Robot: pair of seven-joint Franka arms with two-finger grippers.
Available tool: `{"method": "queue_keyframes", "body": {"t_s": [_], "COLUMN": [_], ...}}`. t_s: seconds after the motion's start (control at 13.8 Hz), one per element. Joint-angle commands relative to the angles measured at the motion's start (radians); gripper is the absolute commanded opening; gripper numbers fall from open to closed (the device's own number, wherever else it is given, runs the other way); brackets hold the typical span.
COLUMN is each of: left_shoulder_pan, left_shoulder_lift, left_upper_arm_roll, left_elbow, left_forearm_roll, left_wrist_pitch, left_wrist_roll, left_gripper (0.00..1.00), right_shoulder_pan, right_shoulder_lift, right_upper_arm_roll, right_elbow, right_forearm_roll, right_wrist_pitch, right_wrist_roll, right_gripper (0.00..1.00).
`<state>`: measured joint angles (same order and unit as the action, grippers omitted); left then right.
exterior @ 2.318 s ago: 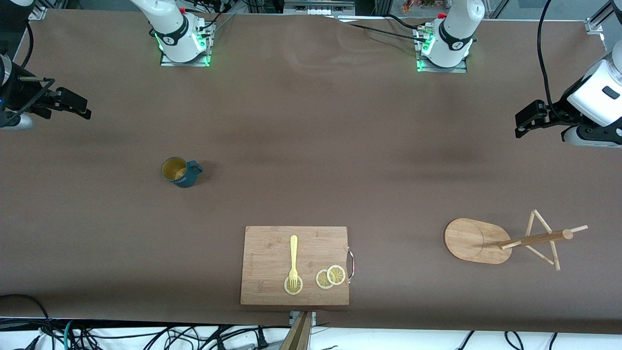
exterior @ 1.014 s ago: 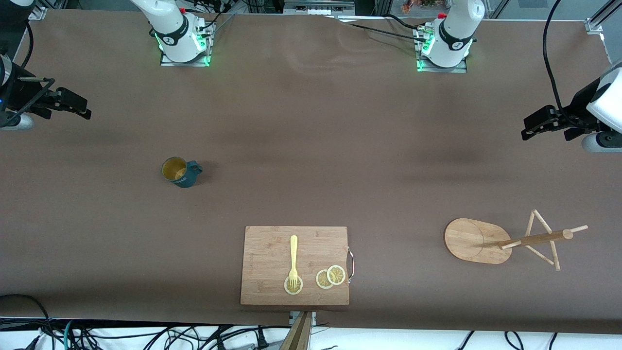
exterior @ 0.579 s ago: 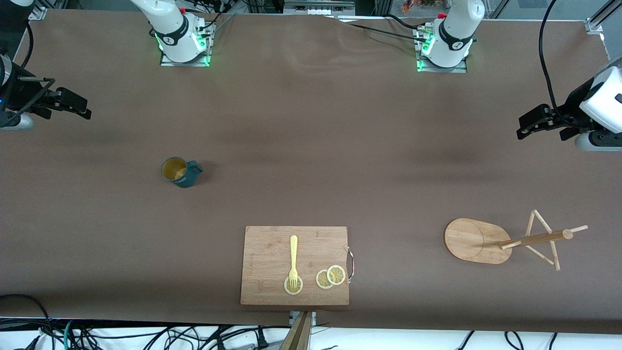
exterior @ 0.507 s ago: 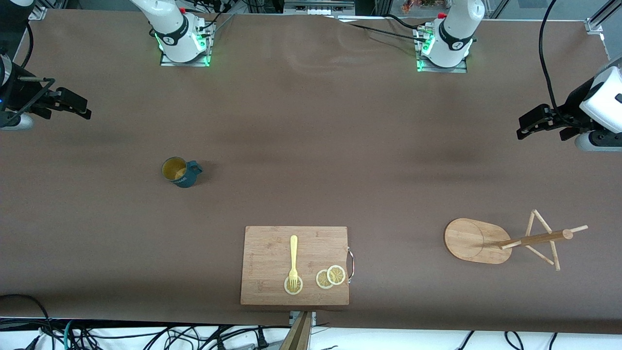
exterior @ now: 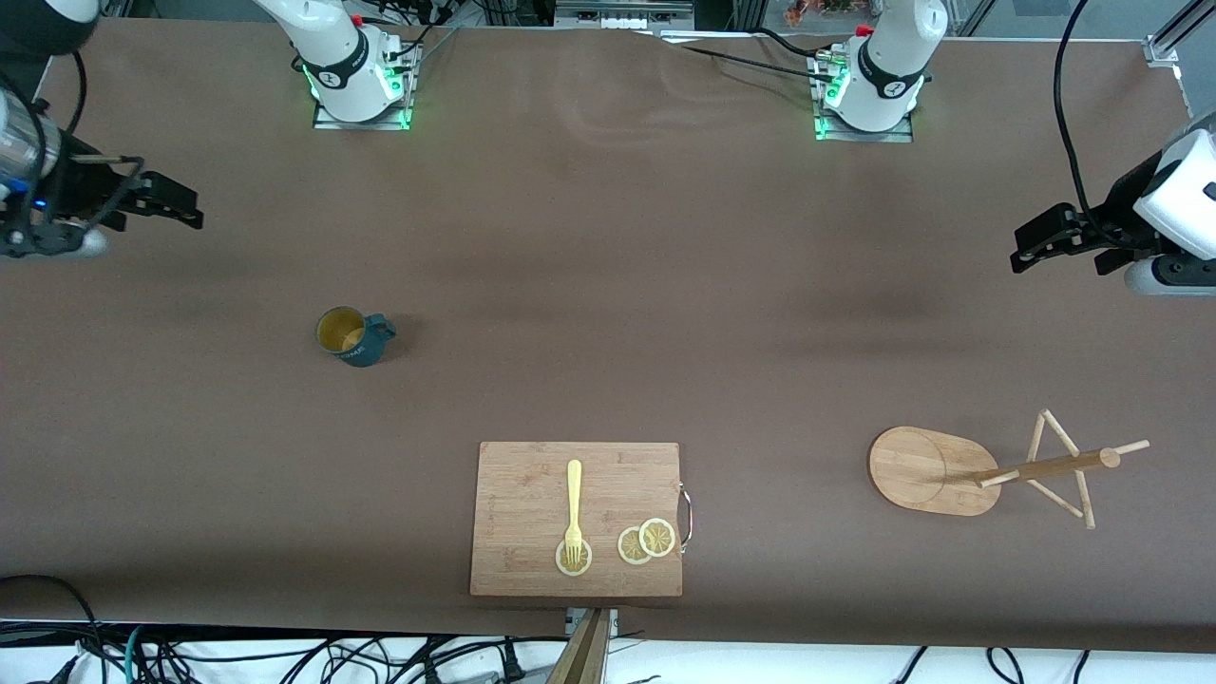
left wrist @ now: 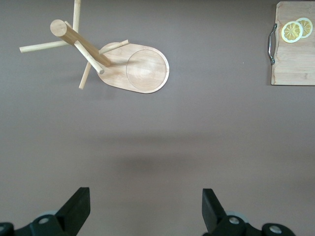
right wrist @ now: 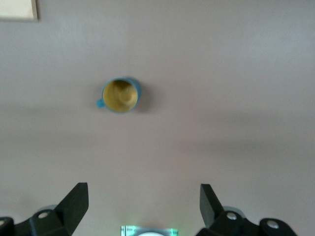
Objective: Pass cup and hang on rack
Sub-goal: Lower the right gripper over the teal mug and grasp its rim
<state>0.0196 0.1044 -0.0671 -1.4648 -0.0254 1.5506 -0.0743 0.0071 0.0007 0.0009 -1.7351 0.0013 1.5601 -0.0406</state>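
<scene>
In the front view, the cup [exterior: 353,337] stands upright toward the right arm's end; a cutting board [exterior: 577,519] with a fork [exterior: 573,508] and lemon slices [exterior: 647,541] lies nearer the camera, apart from the rack [exterior: 988,469]. The right gripper [exterior: 176,211] and left gripper [exterior: 1028,249] hover at the table's ends. The left wrist view shows wide, empty fingers [left wrist: 76,210] over bare table near the rack [left wrist: 118,66]. The right wrist view shows wide, empty fingers [right wrist: 75,200], with open table around the cup [right wrist: 120,95].

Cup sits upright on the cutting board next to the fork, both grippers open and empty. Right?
Not quite. The cup is upright, but it stands on the bare table, not on the cutting board; the front view shows it farther from the camera than the board, toward the right arm's end. The fork is on the board. The left gripper and right gripper are open and empty.
</scene>
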Motion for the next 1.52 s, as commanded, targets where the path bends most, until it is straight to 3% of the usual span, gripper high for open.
{"method": "queue_keyframes", "body": {"t_s": [0.0,0.51,0.8,1.3,1.45], "left_shoulder_pan": [-0.001,-0.001,-0.001,-0.001,-0.001], "left_shoulder_lift": [-0.002,-0.002,0.0,0.0,0.0], "left_upper_arm_roll": [0.001,0.003,0.003,0.003,0.003], "left_elbow": [0.011,0.012,0.014,0.014,0.014], "left_forearm_roll": [-0.007,-0.008,-0.008,-0.008,-0.008], "left_wrist_pitch": [-0.004,-0.003,-0.003,-0.001,-0.001], "left_wrist_roll": [0.004,0.004,0.004,0.004,0.004], "left_gripper": [1.0,1.0,1.0,1.0,1.0], "right_shoulder_pan": [0.005,0.063,0.111,0.102,0.102], "right_shoulder_lift": [0.102,0.143,0.2,0.289,0.3], "right_upper_arm_roll": [0.001,0.005,0.007,-0.002,-0.031], "right_elbow": [-0.001,-0.266,-0.313,-0.32,-0.322], "right_forearm_roll": [-0.017,-0.011,-0.009,-0.018,-0.018], "right_wrist_pitch": [0.006,0.51,0.592,0.679,0.69], "right_wrist_roll": [0.005,0.103,0.108,0.085,0.01], "right_gripper": [1.0,1.0,0.99,0.99,0.97]}}
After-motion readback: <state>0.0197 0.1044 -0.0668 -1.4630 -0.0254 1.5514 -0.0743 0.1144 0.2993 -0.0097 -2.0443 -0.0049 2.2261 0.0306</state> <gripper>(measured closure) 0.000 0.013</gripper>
